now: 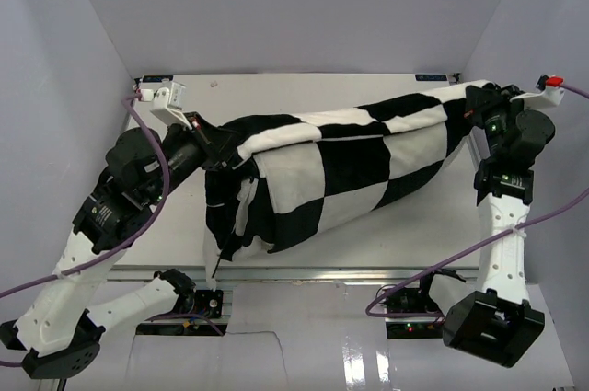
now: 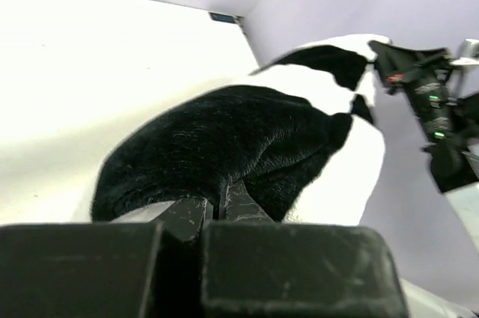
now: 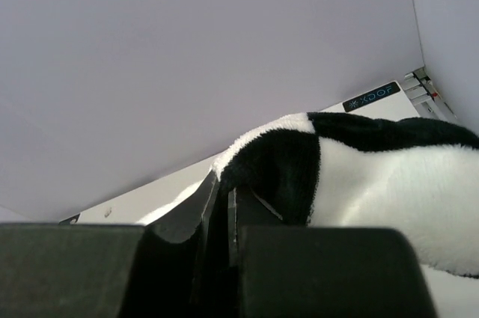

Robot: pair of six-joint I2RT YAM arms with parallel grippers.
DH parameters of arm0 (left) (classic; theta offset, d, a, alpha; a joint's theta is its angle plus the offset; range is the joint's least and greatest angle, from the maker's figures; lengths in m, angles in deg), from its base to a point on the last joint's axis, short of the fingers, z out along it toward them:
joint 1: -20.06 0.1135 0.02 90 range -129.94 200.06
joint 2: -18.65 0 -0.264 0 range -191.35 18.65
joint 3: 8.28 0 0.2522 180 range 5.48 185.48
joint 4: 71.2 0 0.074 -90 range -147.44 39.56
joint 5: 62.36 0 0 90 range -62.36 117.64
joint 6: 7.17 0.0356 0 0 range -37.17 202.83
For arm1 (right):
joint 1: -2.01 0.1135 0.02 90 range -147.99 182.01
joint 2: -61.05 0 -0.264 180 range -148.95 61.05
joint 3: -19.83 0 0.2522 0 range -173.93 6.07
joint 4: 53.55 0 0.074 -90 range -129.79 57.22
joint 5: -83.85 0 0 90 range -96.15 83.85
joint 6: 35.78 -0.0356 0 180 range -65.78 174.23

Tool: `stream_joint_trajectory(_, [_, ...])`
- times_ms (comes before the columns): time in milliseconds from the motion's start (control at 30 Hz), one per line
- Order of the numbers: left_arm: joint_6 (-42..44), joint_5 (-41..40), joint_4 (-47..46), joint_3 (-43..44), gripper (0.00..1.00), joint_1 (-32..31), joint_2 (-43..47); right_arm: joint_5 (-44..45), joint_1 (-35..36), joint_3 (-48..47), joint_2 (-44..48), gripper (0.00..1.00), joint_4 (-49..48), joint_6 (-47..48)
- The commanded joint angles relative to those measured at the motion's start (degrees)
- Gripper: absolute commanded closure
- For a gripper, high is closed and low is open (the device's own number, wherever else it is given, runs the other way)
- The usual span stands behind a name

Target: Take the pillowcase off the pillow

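Observation:
The black-and-white checked pillowcase (image 1: 350, 166) is stretched in the air across the table between both grippers, its bulky left part sagging toward the table's front. My left gripper (image 1: 224, 150) is shut on the cover's left end. In the left wrist view the gripper (image 2: 215, 202) pinches black plush fabric (image 2: 224, 138). My right gripper (image 1: 471, 101) is shut on the cover's far right corner. In the right wrist view the gripper (image 3: 224, 191) clamps a black patch (image 3: 277, 168) at the cover's edge. No plain off-white pillow surface shows; it is hidden inside the cover.
The white table (image 1: 368, 87) is enclosed by lavender walls at the back and on both sides. Purple cables loop beside both arms. The right arm (image 2: 438, 116) shows in the left wrist view close to the right wall.

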Motion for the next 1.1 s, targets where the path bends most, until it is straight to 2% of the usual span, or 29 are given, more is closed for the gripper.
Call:
stream_joint_trajectory(0, [2.8, -9.3, -2.9, 1.3, 1.0, 0.0, -5.4, 2.4, -0.3, -7.8, -4.6, 0.92, 2.1, 2.6])
stream_joint_trajectory(100, [3.9, -12.1, -5.1, -1.8, 1.0, 0.3, -9.6, -2.6, -0.1, -11.8, -13.8, 0.92, 2.6, 2.2])
stream_joint_trajectory(200, [3.9, -9.9, -9.3, -5.4, 1.0, 3.0, -15.2, -5.3, 1.0, -11.9, -21.5, 0.92, -1.9, 1.3])
stream_joint_trajectory(267, [3.1, -6.6, -12.0, -7.2, 0.92, 6.0, -18.9, -6.8, 2.2, -12.6, -27.1, 0.92, -4.0, 1.4])
stream_joint_trajectory(300, [2.7, -1.5, -14.8, -8.7, 0.87, 9.8, -20.3, -7.7, 2.4, -13.9, -29.0, 0.91, -3.1, 1.7])
stream_joint_trajectory(333, [2.6, 0.6, -15.7, -9.1, 0.75, 11.8, -21.9, -9.7, 2.8, -17.5, -31.0, 0.89, -2.0, 2.7])
stream_joint_trajectory(367, [2.7, 2.2, -15.9, -8.9, 0.7, 13.5, -23.7, -10.7, 2.9, -19.2, -34.4, 0.85, -0.7, 3.3])
stream_joint_trajectory(400, [3.5, 3.7, -15.3, -8.3, 0.63, 16.2, -27.4, -11.9, 3.0, -21.0, -35.7, 0.71, 2.0, 4.0])
stream_joint_trajectory(433, [6.3, 6.3, -14.4, -6.1, 0.52, 16.7, -28.9, -13.7, 3.1, -23.4, -36.4, 0.62, 2.7, 4.6])
stream_joint_trajectory(467, [8.2, 6.4, -13.1, -4.6, 0.32, 17.0, -30.3, -14.0, 3.2, -23.8, -36.6, 0.53, 3.1, 6.0])
stream_joint_trajectory(500, [10.2, 6.7, -9.7, -3.1, 0.25, 17.1, -31.9, -14.2, 3.2, -24.3, -36.3, 0.35, 4.5, 6.9])
stream_joint_trajectory(567, [13.1, 5.6, -4.6, 0.4, 0.12, 17.0, -32.1, -14.4, 3.4, -28.3, -36.1, 0.2, 8.0, 9.6])
stream_joint_trajectory(600, [13.2, 4.2, -3.2, 1.2, 0.1, 17.0, -31.1, -14.5, 3.5, -30.2, -36.1, 0.12, 10.8, 10.7])
stream_joint_trajectory(633, [13.1, 1.0, -2.1, 1.6, 0.08, 17.0, -30.0, -14.3, 4.1, -32.0, -36.1, 0.1, 16.5, 12.0])
stream_joint_trajectory(700, [12.9, -1.9, -0.1, 1.6, 0.05, 16.9, -25.8, -14.0, 4.9, -35.2, -35.4, 0.06, 20.5, 14.8])
stream_joint_trajectory(800, [12.4, -4.1, 1.0, 0.3, 0.05, 17.0, -21.1, -12.9, 8.0, -35.3, -32.7, 0.06, 25.5, 18.5])
stream_joint_trajectory(967, [10.8, 3.7, -0.6, -4.1, 0.07, 16.9, -13.9, -6.2, 23.3, -28.4, -24.6, 0.08, 26.7, 23.3])
stream_joint_trajectory(1000, [9.5, 7.7, -1.6, -7.8, 0.08, 16.9, -13.2, -6.0, 25.6, -25.6, -23.5, 0.09, 25.9, 23.1])
stream_joint_trajectory(1067, [8.1, 10.1, -5.2, -12.5, 0.12, 16.5, -11.6, -4.1, 32.7, -23.0, -20.3, 0.11, 24.6, 22.1])
